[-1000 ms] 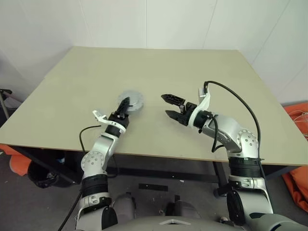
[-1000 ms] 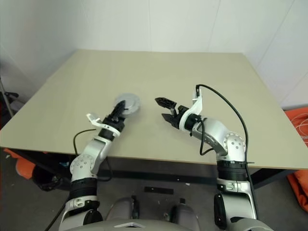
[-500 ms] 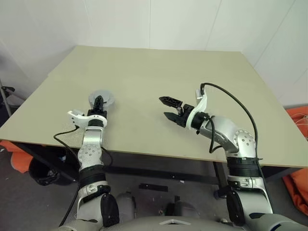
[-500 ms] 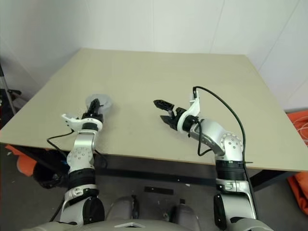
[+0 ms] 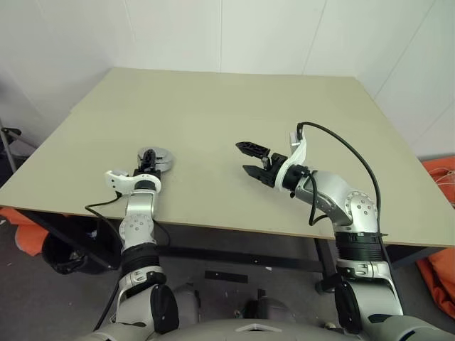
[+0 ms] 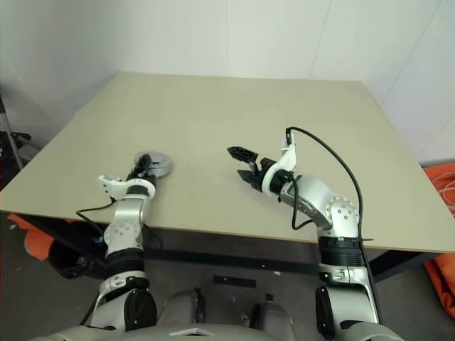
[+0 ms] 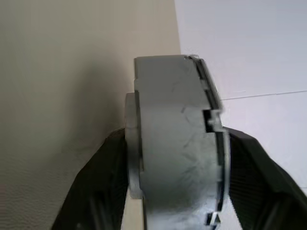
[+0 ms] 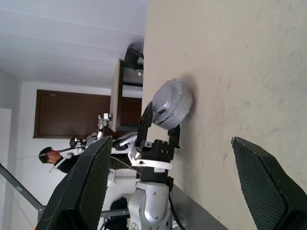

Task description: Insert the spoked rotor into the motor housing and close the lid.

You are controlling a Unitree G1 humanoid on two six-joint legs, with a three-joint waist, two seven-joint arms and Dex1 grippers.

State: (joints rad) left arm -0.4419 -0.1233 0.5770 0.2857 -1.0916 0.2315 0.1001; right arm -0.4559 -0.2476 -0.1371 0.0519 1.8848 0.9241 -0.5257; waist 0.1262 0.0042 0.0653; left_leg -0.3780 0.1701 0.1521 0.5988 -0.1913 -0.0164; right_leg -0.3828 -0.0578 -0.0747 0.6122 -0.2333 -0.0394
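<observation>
we see the left gripper [image 5: 148, 160] straddling the closed motor housing [image 5: 156, 156], fingers [image 7: 103, 177] either side of it, grip unclear. it's on the table [image 5: 213, 106] near the left edge. right gripper [image 5: 249, 158] spread wide, holding nothing, well apart.

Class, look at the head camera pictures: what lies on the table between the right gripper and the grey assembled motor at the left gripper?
Nothing: in the left eye view, bare table separates the right gripper from the motor.

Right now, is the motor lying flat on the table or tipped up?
Tipped up. The grey motor rests with its near edge raised off the table, between the left claw's fingers.
</observation>
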